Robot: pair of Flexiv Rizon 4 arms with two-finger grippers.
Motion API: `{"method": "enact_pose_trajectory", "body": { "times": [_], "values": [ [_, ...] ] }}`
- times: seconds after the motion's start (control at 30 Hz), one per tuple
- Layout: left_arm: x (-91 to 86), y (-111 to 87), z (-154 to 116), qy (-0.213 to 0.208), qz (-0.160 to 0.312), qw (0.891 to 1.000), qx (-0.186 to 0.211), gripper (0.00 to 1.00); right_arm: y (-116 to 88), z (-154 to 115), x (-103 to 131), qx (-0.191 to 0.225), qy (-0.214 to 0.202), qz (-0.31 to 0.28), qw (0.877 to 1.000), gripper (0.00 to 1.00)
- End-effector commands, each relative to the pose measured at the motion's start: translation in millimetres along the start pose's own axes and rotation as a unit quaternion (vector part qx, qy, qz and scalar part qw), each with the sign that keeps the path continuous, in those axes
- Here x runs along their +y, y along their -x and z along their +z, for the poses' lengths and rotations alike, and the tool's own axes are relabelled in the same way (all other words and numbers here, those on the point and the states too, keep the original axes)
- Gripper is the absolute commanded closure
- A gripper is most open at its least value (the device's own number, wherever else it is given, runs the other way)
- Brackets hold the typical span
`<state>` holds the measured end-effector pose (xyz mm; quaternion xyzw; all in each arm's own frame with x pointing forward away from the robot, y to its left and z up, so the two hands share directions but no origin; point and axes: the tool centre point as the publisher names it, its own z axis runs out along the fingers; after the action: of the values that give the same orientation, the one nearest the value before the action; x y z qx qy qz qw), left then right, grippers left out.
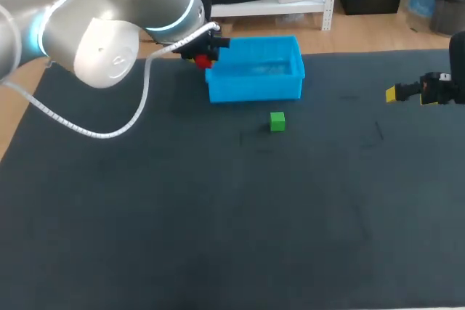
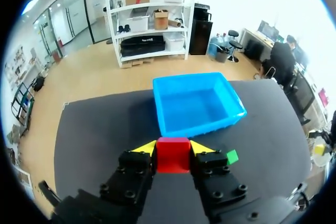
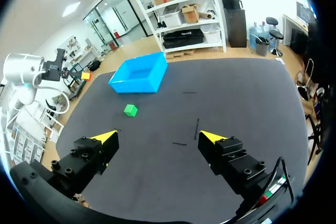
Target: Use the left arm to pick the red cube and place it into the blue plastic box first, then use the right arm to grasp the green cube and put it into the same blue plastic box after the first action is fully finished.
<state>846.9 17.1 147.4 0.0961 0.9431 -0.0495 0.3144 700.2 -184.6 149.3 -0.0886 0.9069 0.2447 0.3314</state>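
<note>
Dark mat (image 1: 218,237): blue plastic box (image 2: 197,106) lies just ahead of left gripper (image 2: 173,148), clenched on red cube (image 2: 173,159); right gripper (image 3: 158,136) hangs released, far from green cube (image 3: 130,110).

Red cube (image 2: 173,155), green cube (image 1: 277,121), blue box (image 1: 254,89)

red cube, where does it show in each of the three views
Head view: small red cube by the left rim of the blue plastic box.
Left wrist view: clamped in the left gripper, box ahead.
Right wrist view: tiny red speck beside the box.
Shared landmark: the blue box.
</note>
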Motion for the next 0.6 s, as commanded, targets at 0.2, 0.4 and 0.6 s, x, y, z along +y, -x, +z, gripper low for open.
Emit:
{"method": "enact_pose_trajectory", "body": {
  "times": [0.2,0.4,0.6],
  "values": [
    [-1.0,37.7,47,-0.018,0.014,1.0,0.007,1.0,0,0,0,0.001,0.0,0.0,1.0,0.0],
    [-11.6,51.9,67,-0.026,0.021,0.999,0.01,1.0,0,0,0,0.001,0.0,0.0,1.0,0.0],
    [-16.9,58.5,83,-0.031,0.022,0.999,0.014,1.0,0,0,0,0.001,0.0,0.0,1.0,0.0]
  ]
}}
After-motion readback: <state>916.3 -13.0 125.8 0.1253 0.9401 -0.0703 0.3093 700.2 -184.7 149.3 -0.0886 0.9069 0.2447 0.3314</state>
